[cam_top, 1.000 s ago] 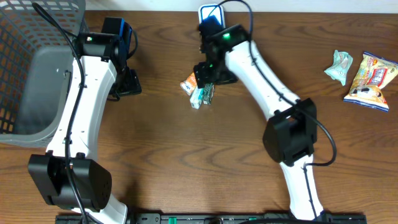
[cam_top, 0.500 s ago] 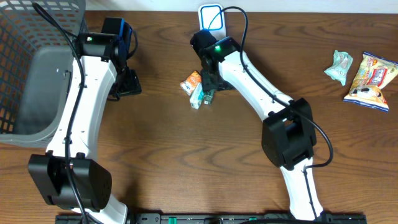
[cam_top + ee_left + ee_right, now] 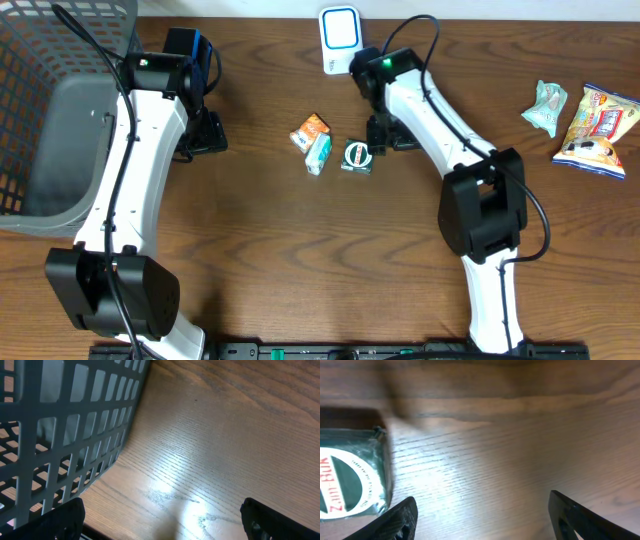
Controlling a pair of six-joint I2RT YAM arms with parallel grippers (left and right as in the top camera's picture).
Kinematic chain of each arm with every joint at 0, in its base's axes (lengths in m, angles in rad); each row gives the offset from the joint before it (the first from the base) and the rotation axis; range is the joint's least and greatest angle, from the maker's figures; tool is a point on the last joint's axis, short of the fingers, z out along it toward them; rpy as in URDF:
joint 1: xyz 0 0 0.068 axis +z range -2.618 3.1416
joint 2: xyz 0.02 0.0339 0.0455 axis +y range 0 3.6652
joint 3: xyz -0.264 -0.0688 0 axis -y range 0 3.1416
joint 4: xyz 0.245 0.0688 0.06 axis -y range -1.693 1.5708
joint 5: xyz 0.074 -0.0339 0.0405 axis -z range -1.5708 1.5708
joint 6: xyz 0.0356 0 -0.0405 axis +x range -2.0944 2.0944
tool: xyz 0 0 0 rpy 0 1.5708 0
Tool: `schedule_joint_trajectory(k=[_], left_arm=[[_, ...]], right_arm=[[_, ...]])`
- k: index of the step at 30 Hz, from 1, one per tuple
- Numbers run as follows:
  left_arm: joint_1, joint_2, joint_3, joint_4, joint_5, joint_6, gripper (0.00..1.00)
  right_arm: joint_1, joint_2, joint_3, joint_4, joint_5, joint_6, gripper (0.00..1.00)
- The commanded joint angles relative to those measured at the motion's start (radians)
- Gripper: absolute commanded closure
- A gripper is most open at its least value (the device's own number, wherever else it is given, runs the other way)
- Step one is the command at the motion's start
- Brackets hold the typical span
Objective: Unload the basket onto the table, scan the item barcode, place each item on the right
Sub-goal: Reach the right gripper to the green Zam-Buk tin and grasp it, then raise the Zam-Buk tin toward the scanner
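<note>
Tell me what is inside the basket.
The basket shows only its bare grey floor, no item. The left arm covers its right edge and the frame cuts off its left side, so those parts are unseen.

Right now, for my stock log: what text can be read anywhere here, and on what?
"Zam Buk": on the green box, seen in the right wrist view.
Small print beside that name: too small to read.
Print on the snack bag: blurred.
Print on the orange pack and the teal pack: unreadable.
</note>
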Motion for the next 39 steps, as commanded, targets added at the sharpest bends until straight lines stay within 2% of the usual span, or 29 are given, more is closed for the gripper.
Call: schedule_joint_trajectory(k=[1, 3, 6, 12, 19, 22, 25, 30, 34, 36, 39], left_arm=[[0.003, -0.001, -0.004, -0.003, -0.020, 0.013, 0.02], [0.003, -0.001, -0.004, -0.003, -0.021, 0.013, 0.02], [0.003, -0.002, -0.004, -0.003, -0.020, 0.013, 0.02], [0.003, -0.001, -0.004, -0.003, -0.021, 0.013, 0.02], [0.003, -0.001, -0.004, -0.003, -0.020, 0.013, 0.02], [0.003, -0.002, -0.004, -0.003, -0.020, 0.013, 0.02], [0.003, -0.001, -0.004, -0.003, -0.020, 0.013, 0.02], [0.003, -0.001, -0.004, -0.003, -0.020, 0.013, 0.02], [0.003, -0.001, -0.004, -0.003, -0.020, 0.013, 0.02], [0.003, -0.001, -0.004, -0.004, -0.020, 0.013, 0.02], [0.003, -0.001, -0.004, -0.003, -0.020, 0.013, 0.02]], right_arm=[[-0.002, 0.005, 0.029, 0.039, -0.192, -0.111, 0.21], [-0.002, 0.005, 0.028, 0.089, -0.295, -0.188, 0.22], [-0.002, 0.005, 0.028, 0.145, -0.330, -0.198, 0.17], [0.004, 0.005, -0.013, 0.240, -0.329, -0.027, 0.20], [0.035, 0.005, -0.148, 0.331, -0.310, -0.028, 0.19], [0.045, 0.005, -0.229, 0.376, -0.275, -0.123, 0.19], [0.037, 0.005, -0.228, 0.305, -0.124, -0.137, 0.20], [0.016, 0.005, -0.156, 0.207, -0.077, -0.397, 0.44], [0.013, 0.005, -0.085, 0.122, 0.006, -0.608, 0.42], [0.013, 0.005, -0.054, 0.082, 0.095, -0.618, 0.39], [0.012, 0.005, -0.007, 0.045, 0.173, -0.539, 0.35]])
